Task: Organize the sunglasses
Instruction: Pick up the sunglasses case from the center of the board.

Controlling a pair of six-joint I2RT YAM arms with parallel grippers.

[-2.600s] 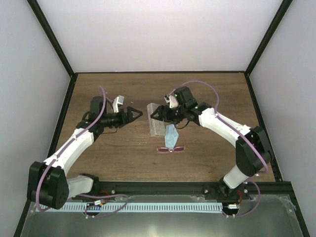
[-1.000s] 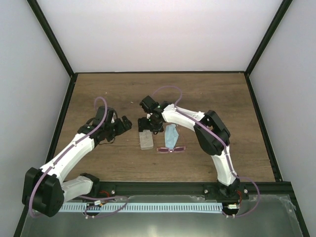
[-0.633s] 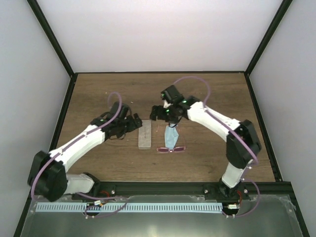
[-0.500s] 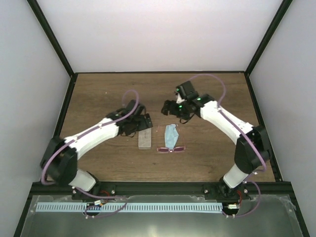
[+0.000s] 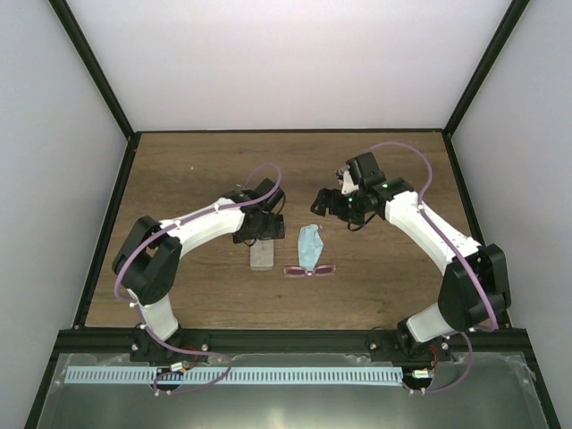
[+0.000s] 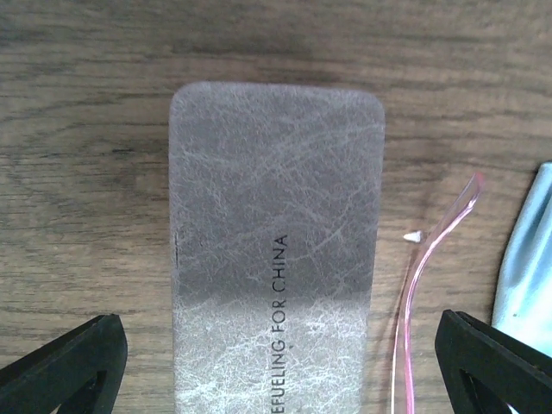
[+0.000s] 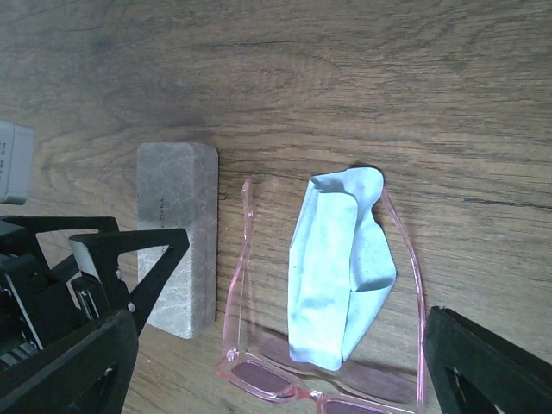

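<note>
Nearby: the sunglasses (image 5: 310, 269) lie closest to the arm bases, flat on the tabletop (image 5: 179, 179), with their pink front bar toward the bases and both side arms unfolded, pointing away.
Cloth: a light blue cloth (image 5: 310, 244) lies crumpled between the two side arms, its near end just short of the front bar.
Case: a grey case (image 5: 262, 255) lies shut just beside the sunglasses on the left-arm side, parallel to the nearest side arm and apart from it.
Left hand: the left hand (image 5: 260, 234) hangs over the far end of the case, fingers spread wide either side of it, gripping nothing.
Right hand: the right hand (image 5: 325, 205) hovers beyond the cloth, fingers wide apart and empty.
Handling: the sunglasses look light, thin and stiff; the side arms would likely flex or snap under a hard pinch, and the frame may skid on the wood.
Where to hold: probably the front bar near a hinge, since the lenses smear and the cloth lies just behind the middle.
Watch for: dragging the cloth along with the frame.
</note>
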